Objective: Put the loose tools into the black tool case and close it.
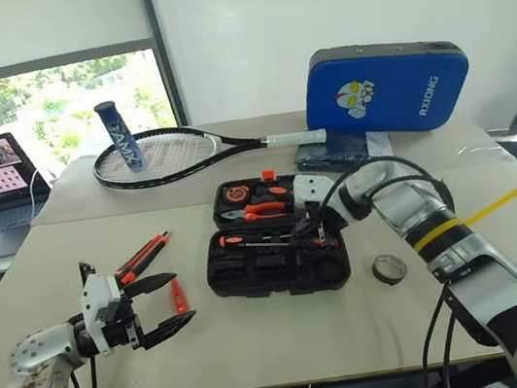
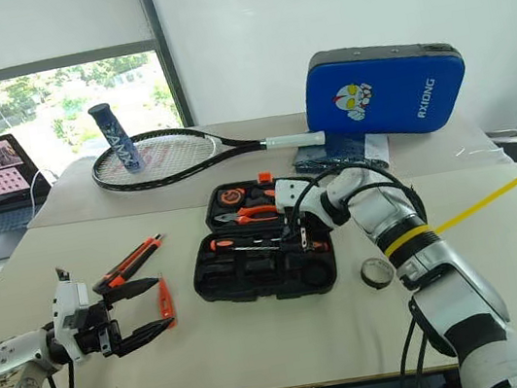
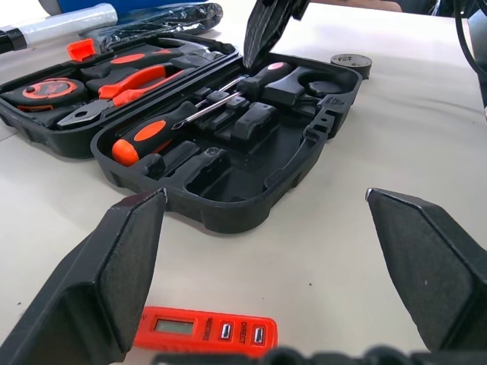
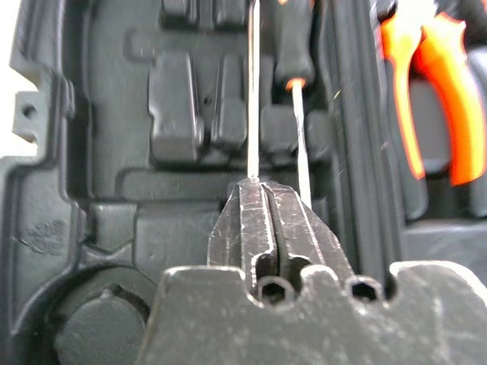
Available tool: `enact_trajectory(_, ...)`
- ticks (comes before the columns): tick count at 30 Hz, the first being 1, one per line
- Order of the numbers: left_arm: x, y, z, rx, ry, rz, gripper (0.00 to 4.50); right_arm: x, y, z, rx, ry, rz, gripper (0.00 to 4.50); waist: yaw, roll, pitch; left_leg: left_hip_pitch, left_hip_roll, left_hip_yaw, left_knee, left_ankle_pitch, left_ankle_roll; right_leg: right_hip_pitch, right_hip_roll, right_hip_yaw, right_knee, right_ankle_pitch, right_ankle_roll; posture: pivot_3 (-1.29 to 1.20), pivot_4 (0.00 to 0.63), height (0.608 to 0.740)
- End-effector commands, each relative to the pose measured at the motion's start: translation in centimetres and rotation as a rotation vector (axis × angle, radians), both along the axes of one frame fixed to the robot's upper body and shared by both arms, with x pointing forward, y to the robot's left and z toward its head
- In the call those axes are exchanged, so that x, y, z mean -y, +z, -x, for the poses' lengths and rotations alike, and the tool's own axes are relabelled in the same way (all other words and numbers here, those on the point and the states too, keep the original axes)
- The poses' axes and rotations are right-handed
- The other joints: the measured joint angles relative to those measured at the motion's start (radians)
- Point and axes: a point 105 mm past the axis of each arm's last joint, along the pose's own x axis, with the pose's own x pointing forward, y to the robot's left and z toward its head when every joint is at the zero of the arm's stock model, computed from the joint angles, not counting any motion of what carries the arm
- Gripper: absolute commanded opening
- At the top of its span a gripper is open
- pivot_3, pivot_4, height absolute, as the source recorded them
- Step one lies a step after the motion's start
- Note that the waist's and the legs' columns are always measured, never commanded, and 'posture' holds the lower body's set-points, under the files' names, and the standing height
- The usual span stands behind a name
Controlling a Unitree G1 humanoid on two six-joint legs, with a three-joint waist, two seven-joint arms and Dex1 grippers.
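Black tool case [image 1: 276,255] open flat mid-desk [image 1: 262,341].

Right gripper [image 4: 262,199] clenched over case's near tray, tips at a screwdriver [image 3: 186,120] shaft; actual pinch not certain. Risk: shaft half-seated, springing out, blocking lid.

Left gripper [image 1: 163,307] released, left of case, above slim tester [image 1: 178,294]. Utility knife [image 1: 141,258] left of case; tape roll [image 1: 388,269] right of it.

Readable: "RXIONG" on blue pad [image 1: 389,87] behind case.
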Motion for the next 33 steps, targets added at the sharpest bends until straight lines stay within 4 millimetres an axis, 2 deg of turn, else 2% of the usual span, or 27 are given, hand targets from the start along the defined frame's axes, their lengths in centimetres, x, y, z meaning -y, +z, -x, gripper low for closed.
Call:
enact_trajectory(1,0.1,0.6,0.1,0.036,-0.004,-0.015,4.50,-0.3,0.1,-0.2,0.036,0.019,0.011,0.02,0.000,0.000,0.000,0.000,0.000,0.000,0.000,0.000,0.000,0.000,0.000,0.000,0.000,0.000,0.000,0.00,0.150,0.740)
enact_trajectory(5,0.1,0.5,0.1,0.033,0.002,-0.019,4.50,-0.5,-1.0,-0.5,0.029,0.000,0.025,0.02,-0.006,0.000,0.000,0.001,0.000,0.000,0.000,0.000,0.000,0.001,0.000,0.000,0.000,0.000,0.000,0.00,0.150,0.740)
enact_trajectory(9,-0.1,0.5,0.2,0.028,0.013,-0.026,4.50,-0.8,-2.4,0.1,-0.008,0.025,0.055,0.02,-0.015,0.000,0.000,0.005,0.001,0.000,0.000,0.000,0.000,0.004,0.000,0.000,0.001,0.000,0.000,0.00,0.150,0.740)
enact_trajectory(14,-0.5,0.3,0.5,0.016,0.036,-0.037,4.50,-1.5,-2.6,0.3,-0.003,0.029,0.024,0.02,-0.023,0.000,0.000,0.006,0.001,-0.001,0.000,0.000,0.000,0.004,0.001,0.000,0.001,0.000,-0.001,0.00,0.150,0.740)
enact_trajectory(16,-1.0,0.4,0.5,0.017,0.069,-0.023,4.50,-1.9,-1.3,0.4,0.027,0.048,-0.055,0.02,-0.025,0.000,0.000,0.007,0.002,-0.002,-0.001,0.000,0.000,0.004,0.001,0.000,0.001,0.001,-0.001,0.00,0.150,0.740)
enact_trajectory(18,-2.2,0.5,0.6,0.017,0.126,-0.012,4.50,-2.2,1.4,0.5,0.110,0.081,-0.202,0.02,-0.025,0.000,0.000,0.007,0.002,-0.003,-0.001,0.000,0.000,0.004,0.001,0.000,0.001,0.001,-0.001,0.00,0.150,0.740)
enact_trajectory(20,-3.7,0.4,1.0,0.013,0.198,-0.003,4.50,-1.4,3.5,1.3,0.173,0.119,-0.319,0.02,-0.024,0.000,0.000,0.006,0.002,-0.003,-0.002,0.000,0.000,0.002,0.000,0.000,0.001,0.001,-0.001,0.00,0.150,0.740)
enact_trajectory(22,-5.0,0.4,1.5,0.011,0.260,0.003,4.50,-0.4,4.5,2.4,0.188,0.140,-0.404,0.02,-0.022,0.000,0.001,0.004,0.003,-0.004,-0.002,0.000,0.000,0.001,0.000,0.000,0.001,0.001,-0.001,0.00,0.150,0.740)
enact_trajectory(23,-6.4,0.4,2.1,0.010,0.321,0.007,4.50,0.7,4.8,3.4,0.188,0.147,-0.463,0.59,-0.021,0.000,0.001,0.004,0.003,-0.004,-0.002,0.000,0.000,0.000,-0.001,0.000,0.001,0.001,-0.001,0.00,0.150,0.740)
enact_trajectory(24,-7.3,0.3,2.5,0.009,0.365,0.010,4.50,1.5,5.0,4.3,0.189,0.153,-0.500,0.74,-0.019,0.000,0.000,0.004,0.003,-0.004,-0.002,0.000,0.000,0.001,-0.002,0.000,0.000,0.001,-0.001,0.00,0.150,0.740)
enact_trajectory(27,-10.0,-0.1,4.2,-0.015,0.495,0.011,4.50,3.9,5.2,6.1,0.238,0.095,-0.620,1.83,-0.012,-0.001,0.000,0.004,0.004,-0.007,-0.003,-0.003,0.000,0.003,-0.003,-0.004,-0.003,0.000,-0.001,0.00,0.150,0.740)
enact_trajectory(29,-12.2,-1.1,6.1,-0.062,0.611,0.006,4.50,5.5,4.5,8.9,0.254,0.157,-0.731,2.41,-0.009,-0.001,0.000,0.004,0.004,-0.007,-0.004,-0.003,-0.001,0.003,-0.004,-0.005,-0.005,0.000,-0.001,0.00,0.150,0.740)
enact_trajectory(30,-12.9,-1.4,6.8,-0.080,0.649,0.005,4.50,6.1,4.2,9.9,0.261,0.182,-0.769,2.87,-0.007,-0.001,0.000,0.004,0.004,-0.006,-0.004,-0.003,-0.001,0.003,-0.004,-0.004,-0.006,0.000,-0.001,0.00,0.150,0.740)
enact_trajectory(31,-13.9,-1.8,7.4,-0.093,0.707,-0.002,4.50,6.9,4.1,10.9,0.285,0.187,-0.827,3.14,-0.006,-0.001,0.001,0.005,0.004,-0.006,-0.003,-0.003,-0.001,0.005,-0.003,-0.005,-0.006,0.000,-0.001,0.00,0.150,0.740)
enact_trajectory(33,-14.5,-2.4,8.6,-0.110,0.765,-0.020,4.50,8.5,2.3,11.8,0.290,0.114,-0.810,3.82,-0.004,-0.001,0.001,0.005,0.004,-0.005,-0.004,-0.003,-0.001,0.005,-0.004,-0.004,-0.006,0.000,-0.001,0.00,0.150,0.740)
